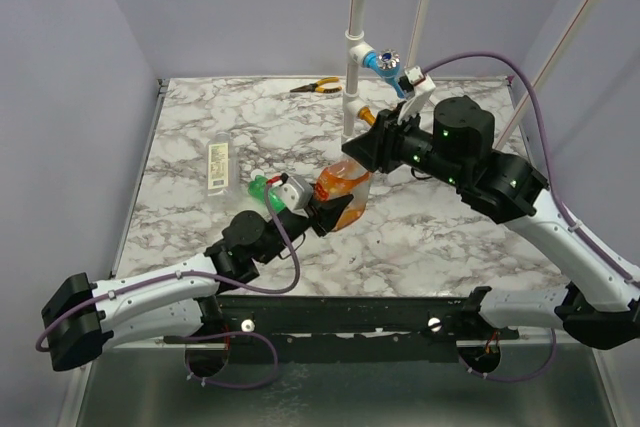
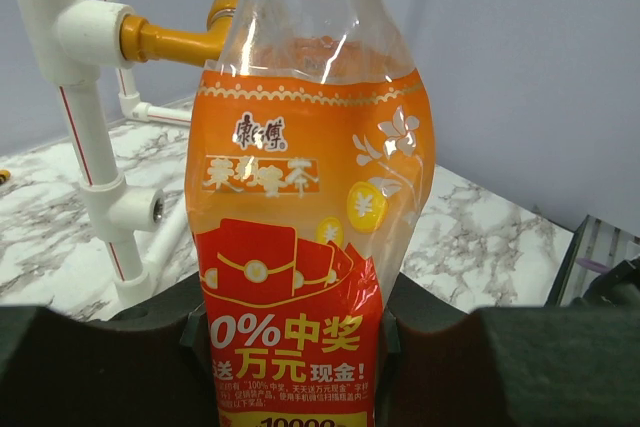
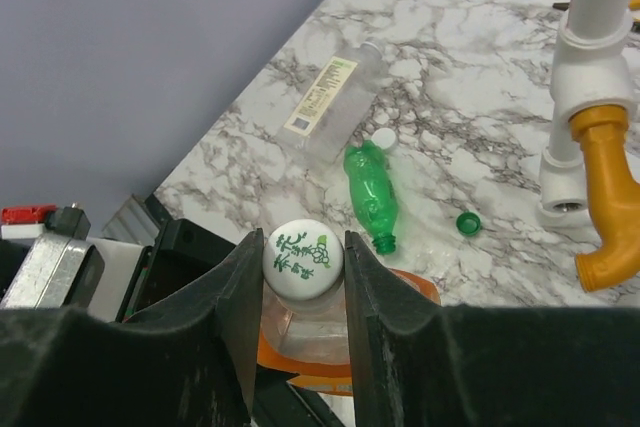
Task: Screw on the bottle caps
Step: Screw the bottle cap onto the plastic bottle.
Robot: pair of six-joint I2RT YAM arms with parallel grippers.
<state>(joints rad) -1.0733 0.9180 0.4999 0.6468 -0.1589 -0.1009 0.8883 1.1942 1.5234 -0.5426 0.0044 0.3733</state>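
Orange bottle (image 2: 300,247): translucent, red-orange label | left gripper (image 2: 290,342) clenched on it | right gripper (image 3: 302,282) pinching green-printed white cap (image 3: 303,253)

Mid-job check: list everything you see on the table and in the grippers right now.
Orange bottle: one, translucent orange, table centre.
Printed cap: one, white with green print, atop the orange bottle.
Green bottle: one, green, lying uncapped left of centre.
Green cap: one, dark green, loose near the green bottle's mouth.
Plain cap: one, white, by the green bottle's base.
Clear bottle: one, pale label, lying at left.
Pliers: one, yellow-black, far edge.
Pipe frame: one, white, far centre.
Taps: two, blue and orange, on the frame.
Left gripper: grips the orange bottle.
Right gripper: closed around the printed cap.
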